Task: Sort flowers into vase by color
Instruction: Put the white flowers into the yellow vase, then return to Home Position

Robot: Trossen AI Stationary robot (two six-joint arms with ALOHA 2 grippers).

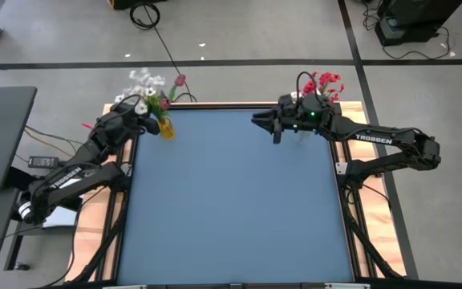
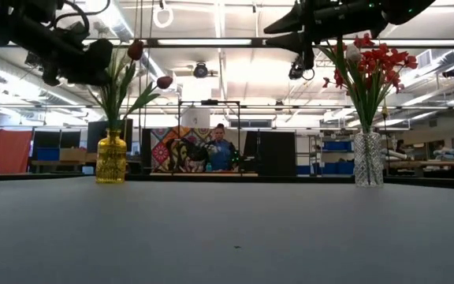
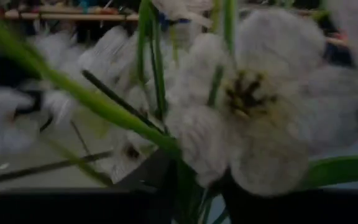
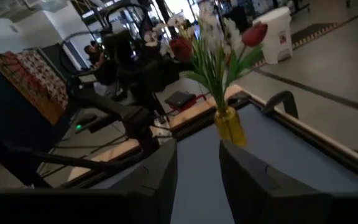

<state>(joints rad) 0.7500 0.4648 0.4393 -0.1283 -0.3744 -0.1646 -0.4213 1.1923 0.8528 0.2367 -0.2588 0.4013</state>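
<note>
A yellow vase (image 1: 165,128) (image 2: 111,156) stands at the table's far left corner. It holds green stalks with red buds (image 2: 135,50) and white blossoms (image 1: 144,80) (image 4: 210,25). My left gripper (image 1: 152,111) (image 3: 194,193) is right beside that bunch at blossom height, shut on green stalks, and a white flower (image 3: 260,112) fills its wrist view. A clear vase (image 2: 368,158) with red blossom clusters (image 1: 325,83) (image 2: 373,63) stands at the far right corner. My right gripper (image 1: 257,120) (image 4: 197,162) hovers open just left of it, high above the table. My left gripper has thin green stalks (image 3: 186,180) of the white flowers between its two fingers, coming level from the table's left side. The stalks stand roughly upright above the yellow vase. Leaves and blossoms hide the place of contact, and how many stalks it has cannot be told.
The blue table top (image 1: 231,201) lies bare between the two vases. Wooden frame rails (image 1: 107,217) run along its left and right sides. A black cable (image 1: 163,44) trails over the floor beyond the far edge. A person (image 2: 221,150) sits far off in the room.
</note>
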